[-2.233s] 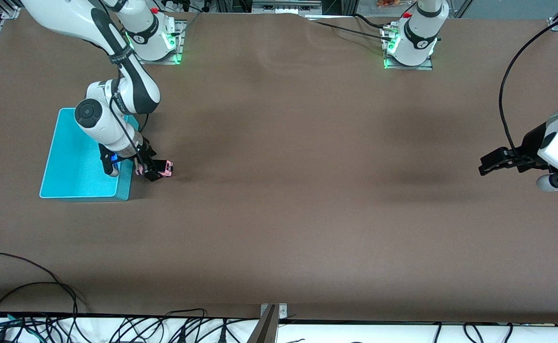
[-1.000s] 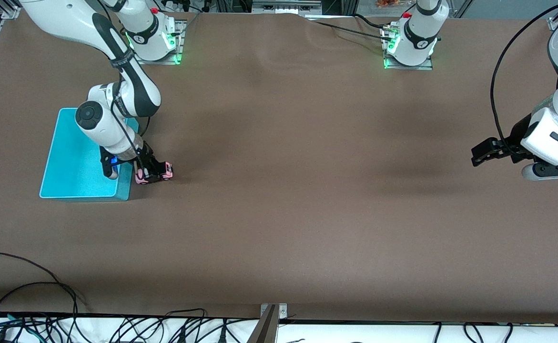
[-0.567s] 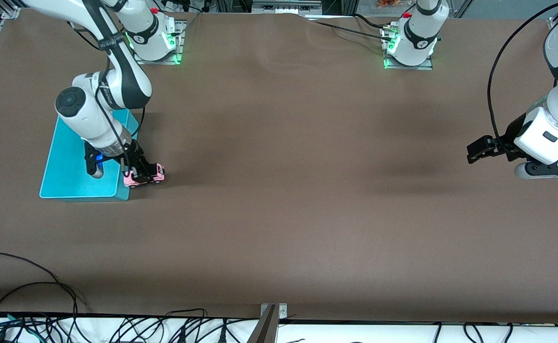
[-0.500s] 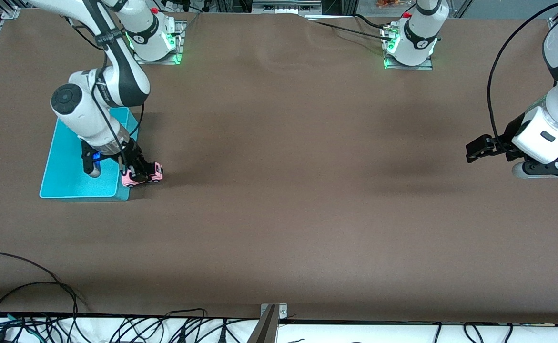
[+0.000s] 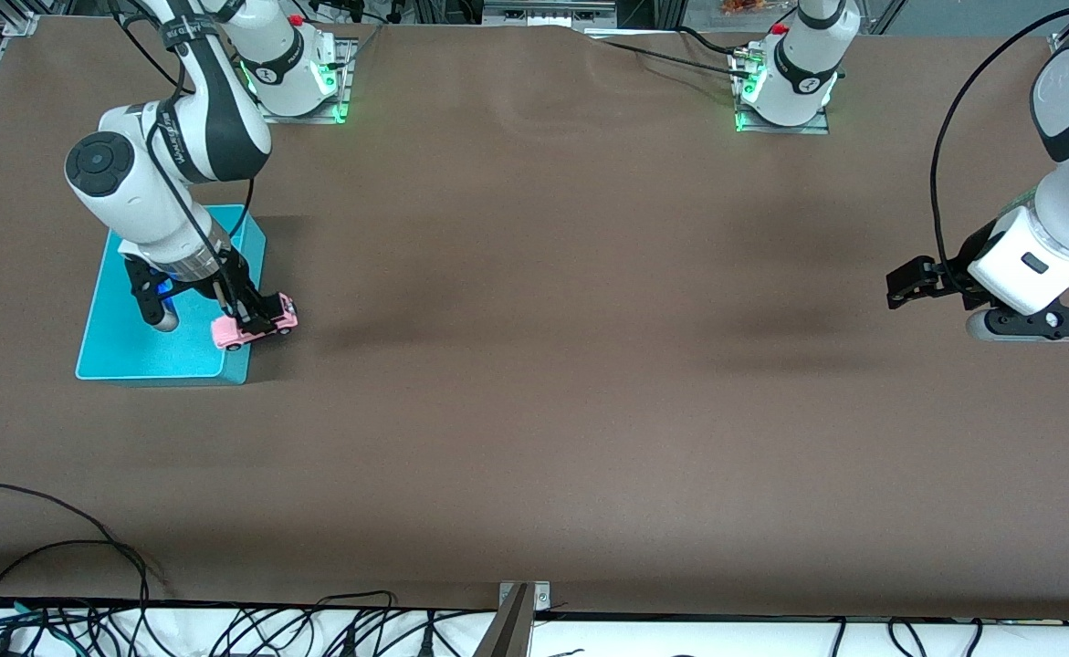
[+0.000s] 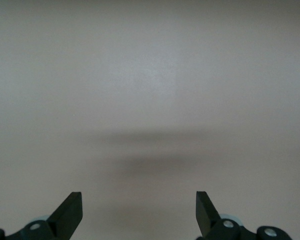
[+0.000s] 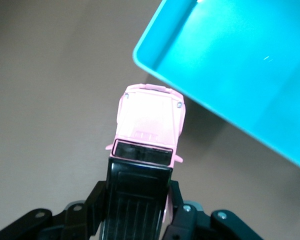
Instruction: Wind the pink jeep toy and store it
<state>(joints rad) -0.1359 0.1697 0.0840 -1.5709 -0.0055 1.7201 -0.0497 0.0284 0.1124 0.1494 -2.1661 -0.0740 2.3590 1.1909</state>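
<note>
Storing is the step underway: right gripper (image 5: 256, 318) is clamping the pink jeep toy (image 5: 254, 325), lifted over the turquoise bin (image 5: 132, 351)'s rim (next, carrying inward, releasing). Left gripper (image 5: 904, 290) is waiting, jaws spread, empty.

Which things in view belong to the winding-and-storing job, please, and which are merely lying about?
Job:
- pink jeep toy, clamped in the right gripper at the bin's edge
- turquoise bin

Not in use:
- left gripper, open, waiting over bare table
- cables nearest the camera
</note>
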